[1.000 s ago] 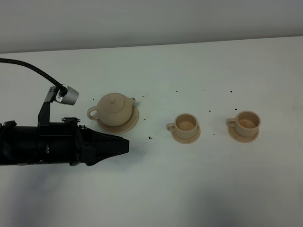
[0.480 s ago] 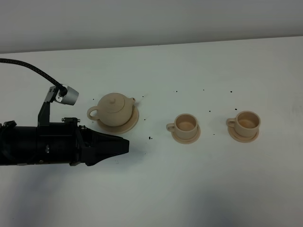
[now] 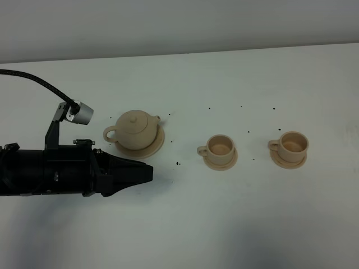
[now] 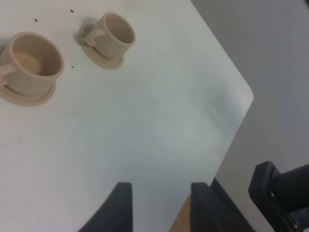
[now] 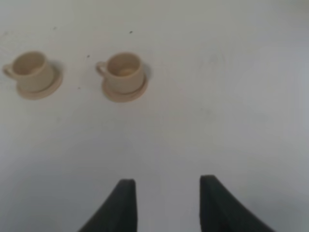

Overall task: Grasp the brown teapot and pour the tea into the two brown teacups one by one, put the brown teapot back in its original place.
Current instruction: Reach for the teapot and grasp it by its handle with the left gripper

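The brown teapot [image 3: 134,128] stands upright with its lid on, on the wide tan saucer [image 3: 155,148], at the table's left. The two brown teacups stand on their small saucers to its right: one in the middle [image 3: 220,147], one further right [image 3: 293,144]. My left gripper [image 3: 148,172] is open and empty, well above the table just in front of the teapot, apart from it. The left wrist view shows its gap [image 4: 161,186] and both cups [image 4: 34,58] [image 4: 116,31]. My right gripper [image 5: 166,181] is open and empty, outside the high view; both cups [image 5: 30,67] [image 5: 123,70] lie ahead of it.
Small dark specks [image 3: 178,163] are scattered on the white table between the teapot and the cups. The table's right corner [image 4: 248,94] shows in the left wrist view, with a black arm part [image 4: 285,193] beyond it. A wall runs behind the table [image 3: 179,28].
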You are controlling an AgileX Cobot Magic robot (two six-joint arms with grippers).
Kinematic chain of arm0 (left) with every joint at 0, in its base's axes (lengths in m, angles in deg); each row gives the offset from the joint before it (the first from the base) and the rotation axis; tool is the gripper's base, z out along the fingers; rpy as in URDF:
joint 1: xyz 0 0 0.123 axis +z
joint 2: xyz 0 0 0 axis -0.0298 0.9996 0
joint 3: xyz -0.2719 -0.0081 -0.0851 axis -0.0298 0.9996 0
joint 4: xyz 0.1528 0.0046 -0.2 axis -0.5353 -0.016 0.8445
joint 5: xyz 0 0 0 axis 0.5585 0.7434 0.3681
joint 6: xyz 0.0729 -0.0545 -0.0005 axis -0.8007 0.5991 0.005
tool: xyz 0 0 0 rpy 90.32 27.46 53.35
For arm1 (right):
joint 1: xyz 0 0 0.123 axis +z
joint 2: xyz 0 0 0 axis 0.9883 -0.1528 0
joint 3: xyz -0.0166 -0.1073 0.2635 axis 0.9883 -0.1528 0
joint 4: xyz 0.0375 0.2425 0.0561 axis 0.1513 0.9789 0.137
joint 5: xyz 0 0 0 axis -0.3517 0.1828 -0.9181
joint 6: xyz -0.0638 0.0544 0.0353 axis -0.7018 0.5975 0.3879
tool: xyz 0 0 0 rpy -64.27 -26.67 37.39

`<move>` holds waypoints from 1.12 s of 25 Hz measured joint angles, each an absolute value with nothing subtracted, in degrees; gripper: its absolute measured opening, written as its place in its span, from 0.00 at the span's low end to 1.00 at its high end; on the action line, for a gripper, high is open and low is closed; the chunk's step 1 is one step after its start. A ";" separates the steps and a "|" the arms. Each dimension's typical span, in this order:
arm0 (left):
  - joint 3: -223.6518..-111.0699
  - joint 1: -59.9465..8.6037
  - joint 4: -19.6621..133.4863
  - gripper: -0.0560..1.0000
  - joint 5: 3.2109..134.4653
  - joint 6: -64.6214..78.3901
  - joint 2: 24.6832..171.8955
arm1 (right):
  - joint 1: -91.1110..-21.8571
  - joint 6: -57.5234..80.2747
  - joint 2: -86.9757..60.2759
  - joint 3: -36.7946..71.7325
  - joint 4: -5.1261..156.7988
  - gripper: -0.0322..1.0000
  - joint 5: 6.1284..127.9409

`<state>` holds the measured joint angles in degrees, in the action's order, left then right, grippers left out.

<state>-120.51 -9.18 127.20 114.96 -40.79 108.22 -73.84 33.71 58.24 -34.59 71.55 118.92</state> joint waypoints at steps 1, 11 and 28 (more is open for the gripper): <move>-120.51 -9.18 127.20 0.38 114.96 -40.79 108.22 | -75.74 33.68 59.01 -34.59 71.55 0.36 118.86; -120.51 -9.18 126.59 0.38 114.96 -40.79 108.22 | -81.79 30.21 60.20 -34.59 72.83 0.36 118.93; -138.12 -9.18 96.48 0.38 114.04 -5.20 108.10 | -81.79 29.79 60.20 -34.59 73.09 0.36 118.93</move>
